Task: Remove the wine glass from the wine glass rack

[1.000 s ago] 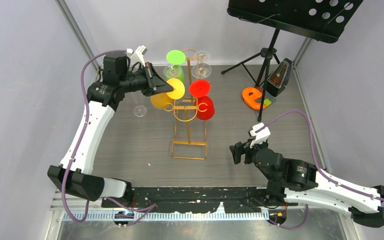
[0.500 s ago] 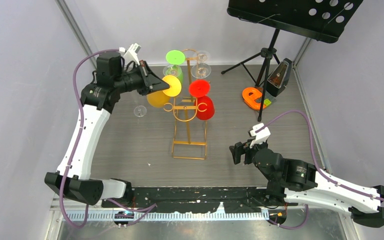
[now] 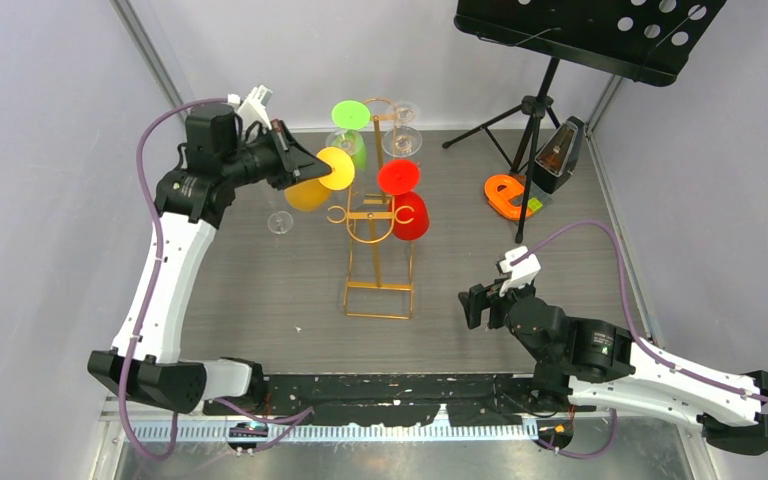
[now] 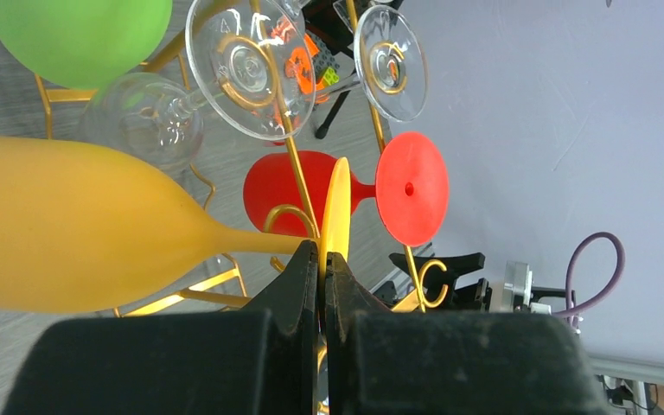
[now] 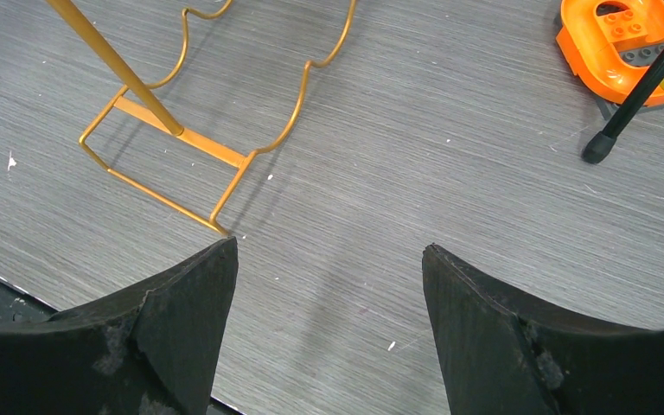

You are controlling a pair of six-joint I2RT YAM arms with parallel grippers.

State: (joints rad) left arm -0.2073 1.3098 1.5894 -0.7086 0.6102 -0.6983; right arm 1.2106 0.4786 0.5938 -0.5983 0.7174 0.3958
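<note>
The gold wire wine glass rack point(image 3: 380, 215) stands mid-table, its base point(image 5: 173, 138) also in the right wrist view. Red point(image 3: 405, 195), green point(image 3: 350, 125) and clear point(image 3: 402, 128) glasses hang on its hooks. My left gripper point(image 3: 312, 170) is shut on the foot of the yellow wine glass point(image 3: 315, 185), holding it upside down just left of the rack; in the left wrist view the fingers point(image 4: 307, 277) pinch the yellow foot disc point(image 4: 337, 212) and the bowl point(image 4: 69, 225) extends left. My right gripper point(image 3: 475, 305) is open and empty, low over the table right of the rack's base.
A clear glass point(image 3: 280, 222) stands on the table left of the rack. A black tripod music stand point(image 3: 535, 110) stands back right, with a metronome point(image 3: 560, 155) and orange toy blocks point(image 3: 508, 195) by its feet. Grey walls enclose the table.
My left gripper has moved left and slightly back, carrying the yellow glass away from the rack's hook. The right arm has not moved.
</note>
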